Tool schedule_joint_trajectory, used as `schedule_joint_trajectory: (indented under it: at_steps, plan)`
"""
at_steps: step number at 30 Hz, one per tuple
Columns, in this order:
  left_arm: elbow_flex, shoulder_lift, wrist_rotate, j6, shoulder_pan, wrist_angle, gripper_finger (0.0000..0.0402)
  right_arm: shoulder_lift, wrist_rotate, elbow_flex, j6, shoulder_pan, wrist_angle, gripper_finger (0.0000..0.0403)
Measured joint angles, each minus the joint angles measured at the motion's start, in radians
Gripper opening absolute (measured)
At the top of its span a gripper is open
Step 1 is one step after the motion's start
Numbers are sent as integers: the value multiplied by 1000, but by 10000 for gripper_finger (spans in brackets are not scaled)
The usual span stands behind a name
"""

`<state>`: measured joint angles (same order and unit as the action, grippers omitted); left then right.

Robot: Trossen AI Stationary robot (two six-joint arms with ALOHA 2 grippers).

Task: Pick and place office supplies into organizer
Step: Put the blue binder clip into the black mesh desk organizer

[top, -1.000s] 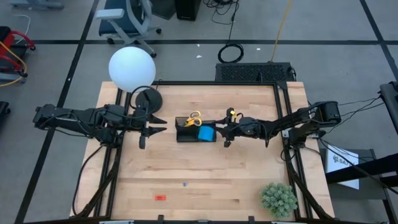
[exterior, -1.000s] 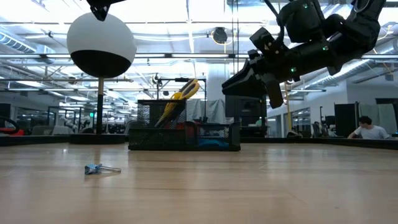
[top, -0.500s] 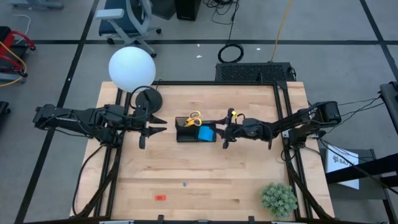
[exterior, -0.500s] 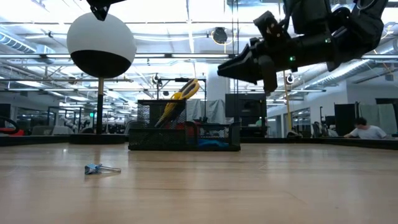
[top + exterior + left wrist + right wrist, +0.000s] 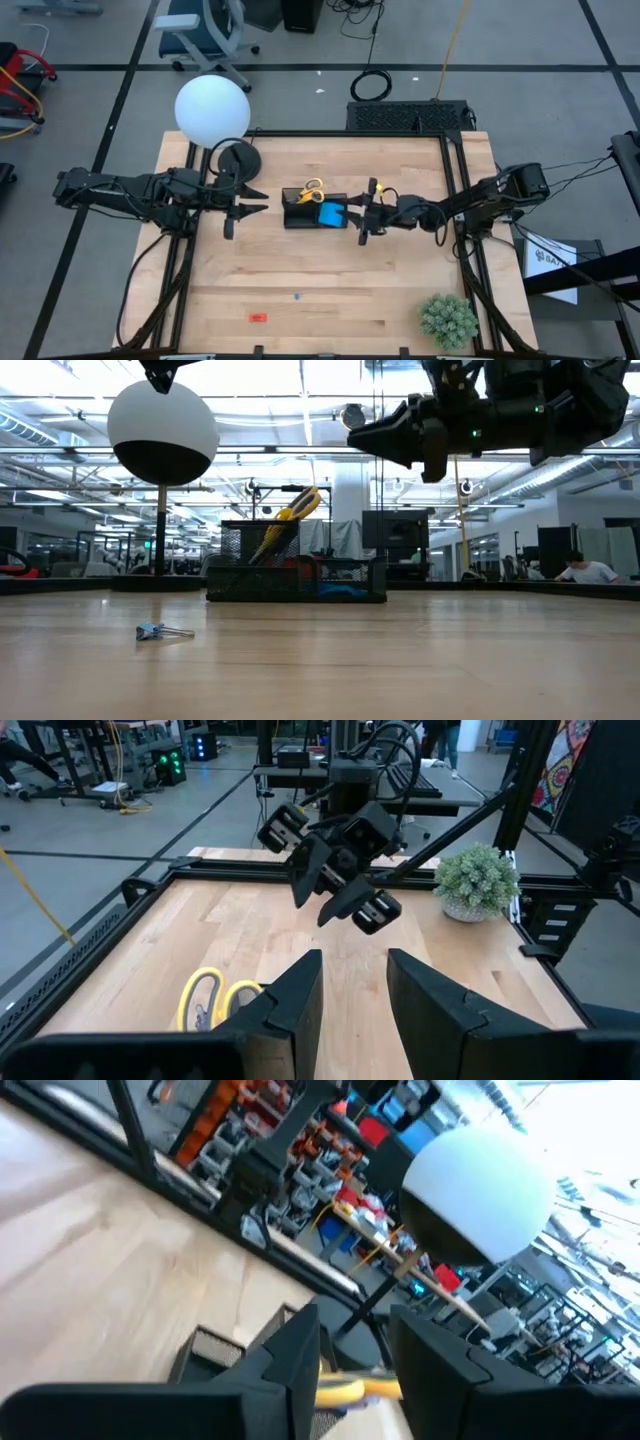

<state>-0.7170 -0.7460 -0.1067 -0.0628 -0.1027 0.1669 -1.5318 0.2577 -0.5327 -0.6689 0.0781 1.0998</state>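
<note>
The black mesh organizer stands at the table's middle. Yellow-handled scissors stick up out of it, leaning, and a blue pad lies in its right part. A red piece and a small blue clip lie near the front edge. My right gripper hovers open and level just right of the organizer, well above the table, touching nothing. My left gripper waits open to the organizer's left, also touching nothing.
A lamp with a white globe and a round black base stands at the far left. A green plant ball sits at the near right corner. Black frame rails run along the table's sides.
My right gripper has risen above the organizer's right end and tipped up from slanting downward to about level. The organizer and the things in it have not moved.
</note>
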Motion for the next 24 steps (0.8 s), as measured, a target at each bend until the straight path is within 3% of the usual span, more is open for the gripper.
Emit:
schedule_joint_trajectory:
  at_steps: [4, 7, 12, 16, 21, 24]
  plan:
    - [0, -6, 7, -12, 0, -1, 120, 0, 16, 0, 49, 16, 79, 113]
    - [0, -22, 9, -19, -6, 2, 120, 0, 108, -3, 138, 23, 173, 108]
    - [0, -61, 9, -26, -18, -18, 120, 38, 158, -40, 137, 39, 145, 105]
    - [0, -80, 9, -41, -31, -45, 120, 88, 360, -124, 150, 61, 18, 105]
    - [-1, -86, 8, -45, -62, -50, 120, 140, 499, -286, 181, 83, -297, 105]
    - [-1, -86, 1, -50, -83, -63, 120, 150, 633, -368, 186, 66, -371, 105]
